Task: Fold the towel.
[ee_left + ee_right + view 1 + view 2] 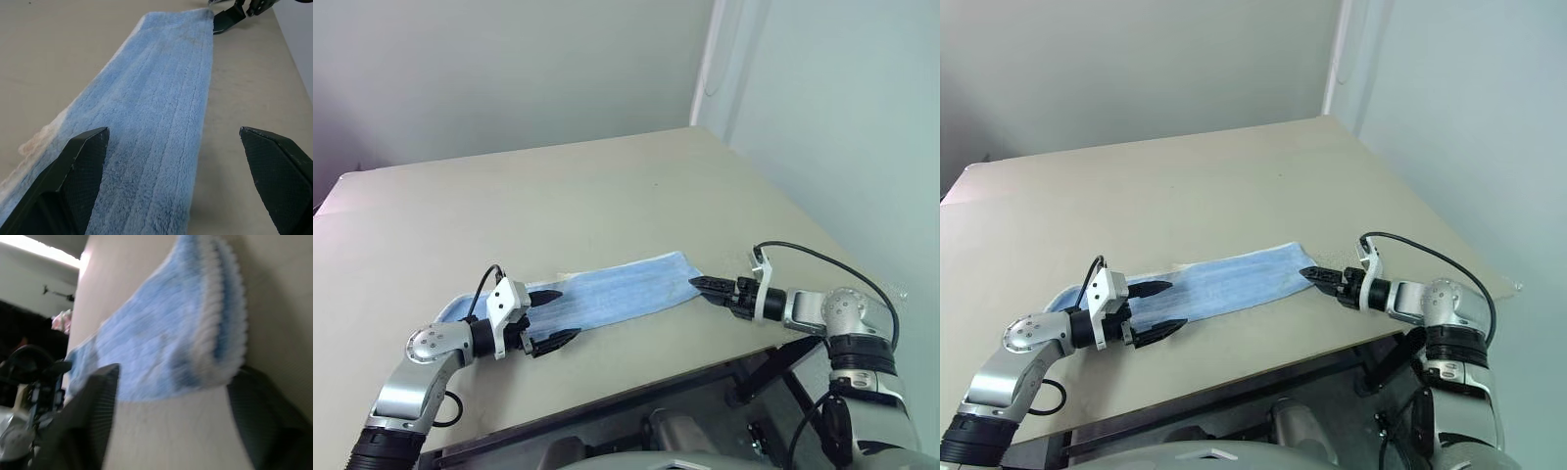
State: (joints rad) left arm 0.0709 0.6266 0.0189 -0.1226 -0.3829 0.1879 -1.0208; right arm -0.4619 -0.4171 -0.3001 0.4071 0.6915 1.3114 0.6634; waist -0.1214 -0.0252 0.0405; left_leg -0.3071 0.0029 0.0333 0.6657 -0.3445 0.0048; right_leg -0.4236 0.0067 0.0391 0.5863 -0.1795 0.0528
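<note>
The towel [617, 289] lies on the table as a long, narrow light blue strip, running from front left to right. My left gripper [566, 315] is open at the strip's left part. One finger rests over the cloth and the other stands on bare table beside the near edge [173, 131]. My right gripper [697, 284] points at the towel's right end. In the right wrist view its fingers [93, 416] stand apart, with the towel's white-hemmed end [215, 333] between them. I cannot tell whether they touch the cloth.
The beige table [558, 196] stretches far behind the towel. Its front edge [656, 387] runs just below both grippers. A pale wall [822, 117] rises along the table's right side.
</note>
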